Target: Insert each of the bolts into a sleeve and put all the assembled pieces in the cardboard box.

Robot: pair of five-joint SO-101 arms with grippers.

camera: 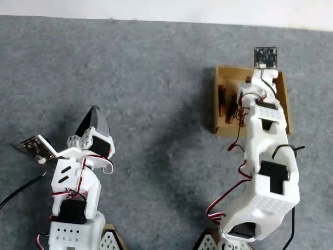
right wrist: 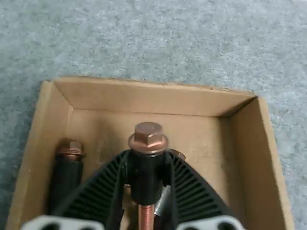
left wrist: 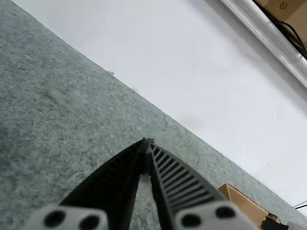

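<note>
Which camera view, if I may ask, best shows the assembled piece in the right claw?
The right wrist view: the assembled piece sits in the right claw, hex head, sleeve and shank plain. In the high view the right arm covers it; the left wrist view catches a corner of the cardboard box.

Cardboard box (right wrist: 153,96): tan, shallow, open side up.

Assembled piece (right wrist: 145,179): black sleeve (right wrist: 145,184) with copper bolt (right wrist: 147,136) through it. The hex flange head sits on the sleeve's top end and the threaded shank sticks out of the other end. It is over the box interior, clamped at the sleeve by the right gripper (right wrist: 147,158).

Second assembled piece (right wrist: 67,175): same black sleeve and copper head, lying on the box floor along 1 side wall.

In the high view, 2 dark pieces (camera: 227,107) lie side by side at that wall.
</note>
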